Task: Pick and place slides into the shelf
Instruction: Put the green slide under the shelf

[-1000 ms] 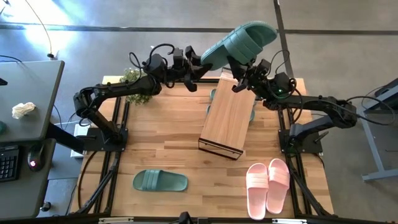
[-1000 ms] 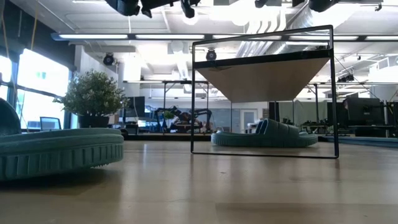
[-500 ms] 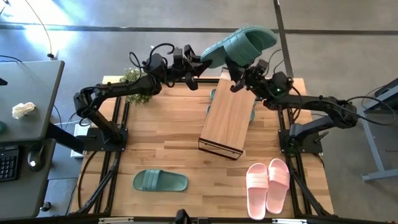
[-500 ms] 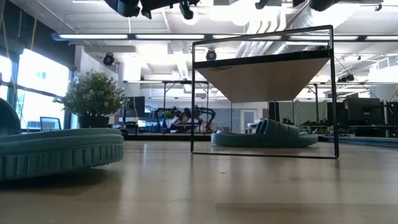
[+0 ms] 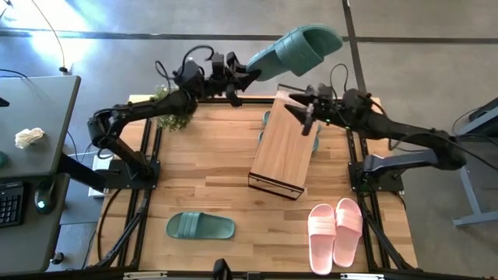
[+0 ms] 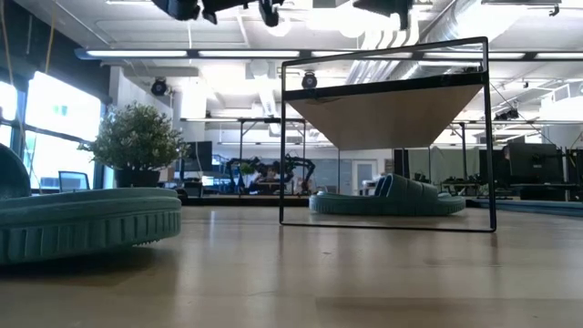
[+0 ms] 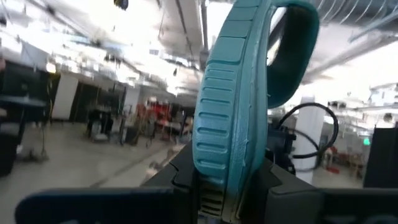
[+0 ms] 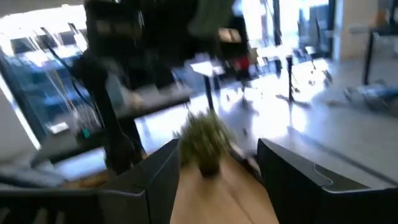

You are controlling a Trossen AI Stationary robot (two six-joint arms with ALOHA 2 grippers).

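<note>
Left tool [image 5: 243, 78]: pinching the heel end of a green slide [image 5: 296, 48], held high above the shelf's [image 5: 285, 146] far end. Right tool [image 5: 306, 113]: fingers spread, empty, well above the shelf top. Handling, as judged: turn the slide sole-down and lower it slowly beneath the shelf, beside the green slide [image 6: 387, 196] already there.

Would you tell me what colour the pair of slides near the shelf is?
Pale pink; the pair of slides shows best in the high view.
</note>
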